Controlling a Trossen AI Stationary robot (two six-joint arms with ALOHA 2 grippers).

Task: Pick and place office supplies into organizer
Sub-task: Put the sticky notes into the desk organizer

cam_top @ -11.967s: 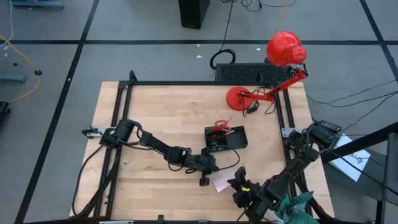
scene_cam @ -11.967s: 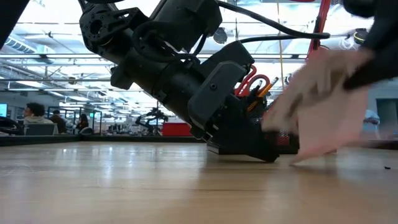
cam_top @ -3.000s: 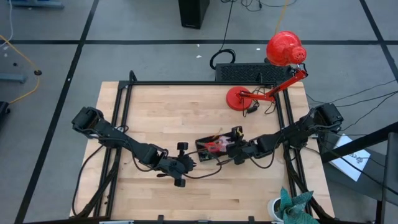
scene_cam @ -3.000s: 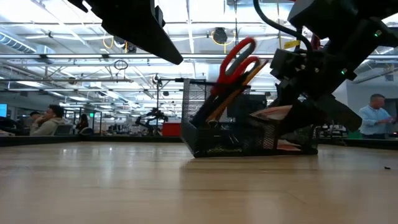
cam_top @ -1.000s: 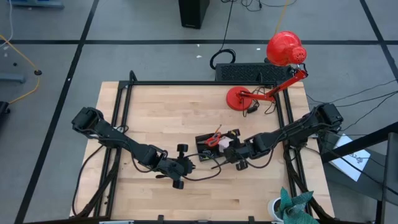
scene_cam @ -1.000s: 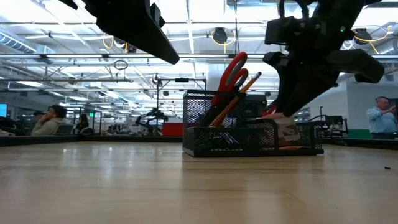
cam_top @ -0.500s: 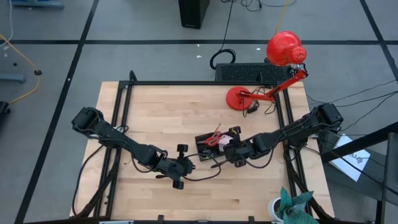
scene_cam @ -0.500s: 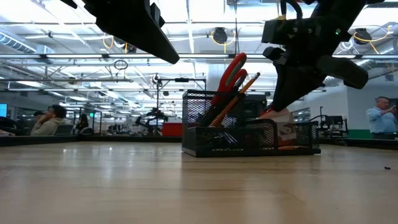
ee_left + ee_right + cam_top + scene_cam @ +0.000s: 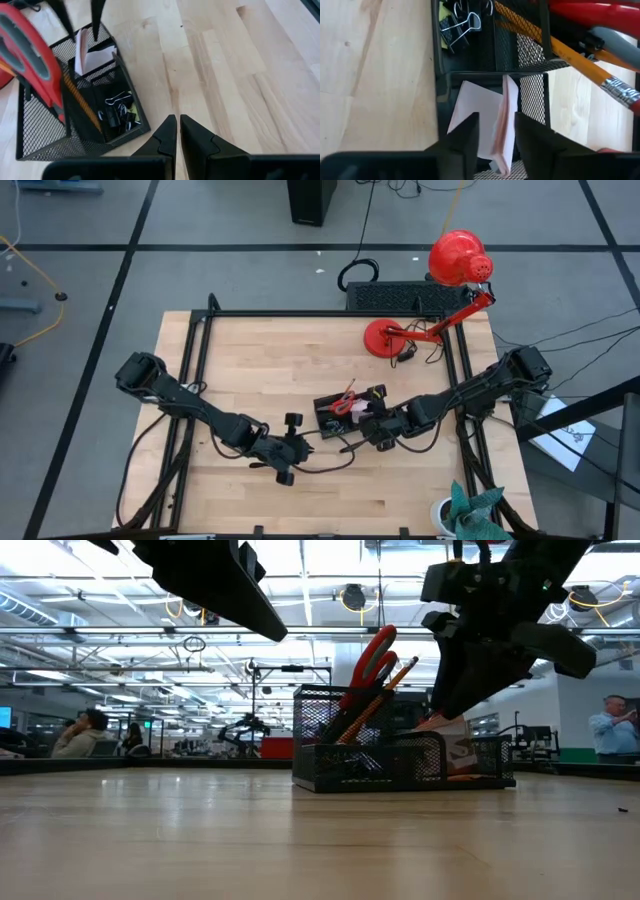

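The organizer (image 9: 325, 420) is a black mesh tray that stands on the table's middle. In it are red-handled scissors (image 9: 378, 650), an orange pencil (image 9: 560, 50), black binder clips (image 9: 117, 112) and the pink sticky-note pad (image 9: 485, 112). The pad stands on edge in an end compartment. My right gripper (image 9: 497, 125) hangs open just above that compartment, pointing steeply down, one finger on either side of the pad's upper edge. I cannot tell whether it touches the pad. My left gripper (image 9: 178, 122) is shut on nothing and hovers over bare wood left of the organizer.
A red desk lamp (image 9: 385, 337) stands at the table's far right. A teal-leaved plant in a white pot stands at the near right corner. Black frame rails (image 9: 200, 350) run along the table's sides. Bare wood lies to the left of and nearer than the organizer.
My right gripper has moved over the organizer's pad compartment and has turned a little at the wrist. The pad now stands in the compartment.
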